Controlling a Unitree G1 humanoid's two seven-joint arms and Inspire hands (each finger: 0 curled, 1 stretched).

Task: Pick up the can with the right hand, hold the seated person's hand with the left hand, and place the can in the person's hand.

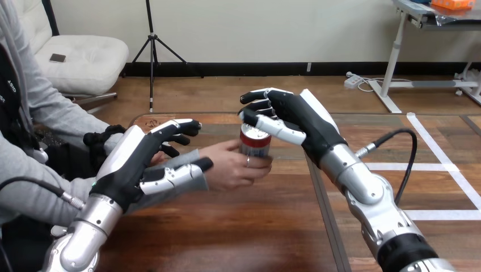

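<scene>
**Item 1, can [254, 141].** Red-and-silver drinks can, upright, off the table [227, 232]. Sits directly under the right hand's fingertips and well beyond the left hand's fingertips, toward the right hand.

**Item 2, right hand [298, 116].** Hovers open by the can's top, fingers and thumb not gripping it. Leaves the can's lower body free for the receiver's grip.

**Item 3, the person's hand [230, 167].** Lies just below the right hand, wrapped round the can's lower part. Holds the can alone, with the right hand open and not gripping it.

**Item 4, left hand [136, 164].** Hovers open around the person's wrist [190, 161], thumb along the near side of the grey sleeve, fingers in the air over the far side. Is not steadying the receiving arm.

**Markings.** Print on the can too small to make out. No other readable writing near either hand.
</scene>
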